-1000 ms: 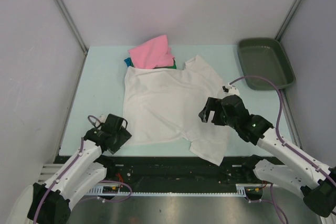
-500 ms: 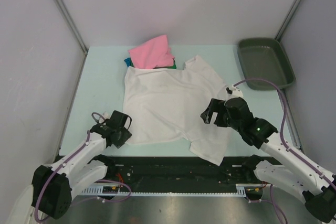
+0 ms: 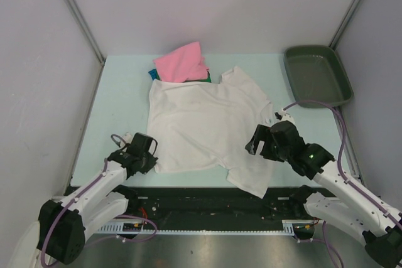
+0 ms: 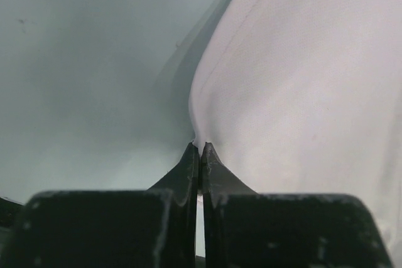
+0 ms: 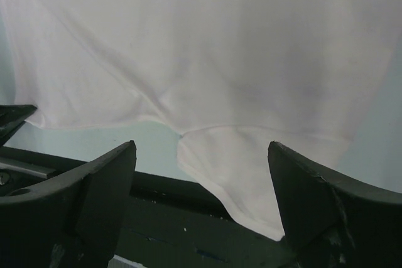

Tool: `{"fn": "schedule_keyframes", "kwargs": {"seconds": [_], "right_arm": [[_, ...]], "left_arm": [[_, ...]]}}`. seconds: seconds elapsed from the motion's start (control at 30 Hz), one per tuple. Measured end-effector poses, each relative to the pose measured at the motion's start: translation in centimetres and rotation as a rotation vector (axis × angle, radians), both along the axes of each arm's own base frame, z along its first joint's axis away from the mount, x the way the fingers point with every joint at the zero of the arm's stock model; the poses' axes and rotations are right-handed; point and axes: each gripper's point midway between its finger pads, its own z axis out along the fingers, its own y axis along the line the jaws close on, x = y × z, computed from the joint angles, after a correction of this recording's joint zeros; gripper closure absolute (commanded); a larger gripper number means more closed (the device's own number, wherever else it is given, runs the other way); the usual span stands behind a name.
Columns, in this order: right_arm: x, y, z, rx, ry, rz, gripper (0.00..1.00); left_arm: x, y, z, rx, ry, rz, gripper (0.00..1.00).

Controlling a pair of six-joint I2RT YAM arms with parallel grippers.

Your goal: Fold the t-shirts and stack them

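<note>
A large white t-shirt (image 3: 201,123) lies spread flat on the pale table, one sleeve (image 3: 251,181) hanging over the near edge. My left gripper (image 3: 148,157) is at its near left corner, shut on the hem; in the left wrist view the jaws (image 4: 200,149) pinch the white t-shirt's (image 4: 301,92) edge. My right gripper (image 3: 257,145) hovers open over the shirt's near right part. In the right wrist view its jaws (image 5: 201,145) stand wide apart above the white cloth (image 5: 201,42). A pink t-shirt (image 3: 182,62) lies on green (image 3: 205,78) and teal-blue (image 3: 152,73) ones at the back.
A dark grey-green tray (image 3: 317,80) sits at the back right corner. The black rail (image 3: 207,196) along the table's near edge runs under the hanging sleeve. Grey walls close in both sides.
My left gripper moved in to the shirt's near left corner and shut on its hem. My right gripper shifted slightly right and towards the near edge, still open.
</note>
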Motion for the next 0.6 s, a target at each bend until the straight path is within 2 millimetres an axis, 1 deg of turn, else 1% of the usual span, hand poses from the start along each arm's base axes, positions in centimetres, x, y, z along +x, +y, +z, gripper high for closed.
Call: {"fn": "schedule_keyframes", "kwargs": {"seconds": [0.1, 0.2, 0.37, 0.5, 0.6], "right_arm": [[-1.9, -0.2, -1.6, -0.01, 0.091, 0.001, 0.11], [-4.4, -0.4, -3.2, -0.015, 0.18, 0.012, 0.12], [-7.8, -1.0, -5.0, -0.01, 0.286, 0.01, 0.15], [-11.0, -1.9, -7.4, -0.017, 0.38, 0.002, 0.17], [-12.3, -2.5, -8.6, -0.014, 0.415, -0.022, 0.19]], "left_arm": [[0.1, -0.2, 0.3, -0.011, -0.012, -0.011, 1.0], [0.2, -0.3, 0.7, -0.021, -0.033, -0.021, 1.0], [0.5, -0.8, 1.4, -0.047, -0.07, -0.038, 1.0], [0.7, -1.0, 1.7, -0.057, -0.081, -0.051, 1.0], [0.8, -1.2, 1.8, -0.067, -0.095, -0.055, 1.0]]}}
